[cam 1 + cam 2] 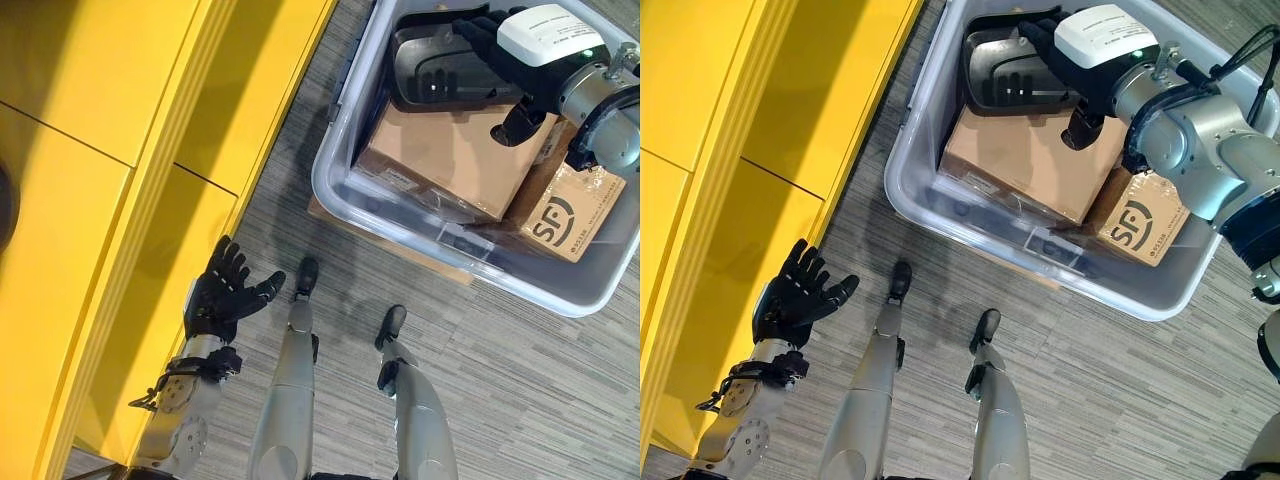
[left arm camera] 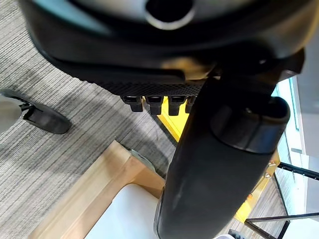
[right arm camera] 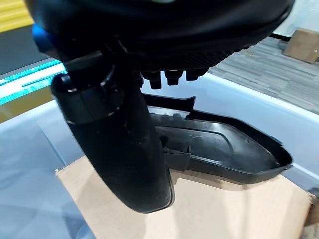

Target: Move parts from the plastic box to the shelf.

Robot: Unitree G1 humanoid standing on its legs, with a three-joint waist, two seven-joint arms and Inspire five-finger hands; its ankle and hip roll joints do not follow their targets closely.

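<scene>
A grey plastic box [image 1: 332, 190] stands on the floor at the upper right. Inside it lies a black moulded part [image 1: 440, 72], seen close up as a shallow black tray [image 3: 219, 149], resting partly on a brown cardboard box [image 1: 455, 155]. My right hand [image 1: 1055, 52] hovers over the black part with its fingers straight and its thumb [image 3: 124, 149] hanging down above the cardboard; it holds nothing. My left hand [image 1: 222, 295] is open and empty, low beside the yellow shelf [image 1: 100, 150].
A second, printed cardboard box [image 1: 570, 215] lies in the plastic box's near right corner. A wooden board [image 2: 84, 199] sits under the plastic box. Grey carpet runs between the shelf and the box.
</scene>
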